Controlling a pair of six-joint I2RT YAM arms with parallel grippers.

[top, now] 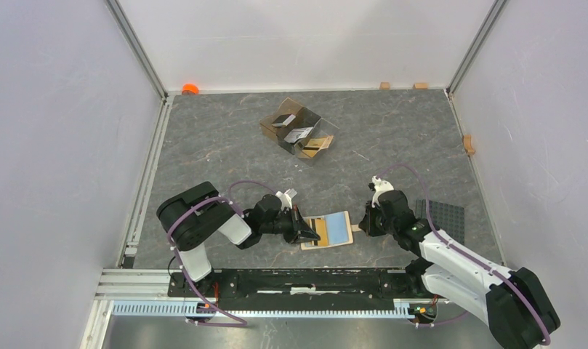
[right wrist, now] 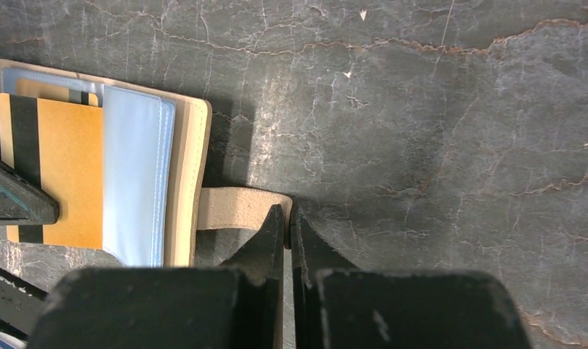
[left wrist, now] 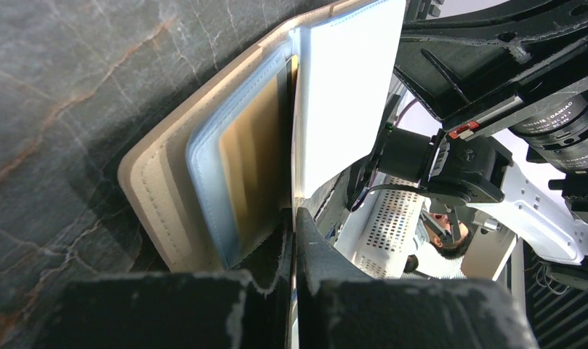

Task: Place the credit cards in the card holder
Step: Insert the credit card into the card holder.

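The tan card holder [top: 339,227] lies open near the table's front, its light blue pockets up. My left gripper [top: 307,231] is shut on an orange-gold credit card [right wrist: 65,174] with a dark stripe. The card's far end sits under a light blue pocket leaf [right wrist: 134,171]. In the left wrist view the gripper [left wrist: 292,215] pinches the card edge-on beside the holder [left wrist: 160,189]. My right gripper [top: 363,222] is shut on the holder's snap tab [right wrist: 232,207], also seen in its wrist view [right wrist: 287,212]. A second gold card [right wrist: 51,90] shows in a pocket.
A clear brown-tinted divided box [top: 299,131] with several cards stands at the back centre. A dark grey plate [top: 445,218] lies at the right. An orange object [top: 190,89] and small wooden blocks [top: 384,85] [top: 468,144] sit along the walls.
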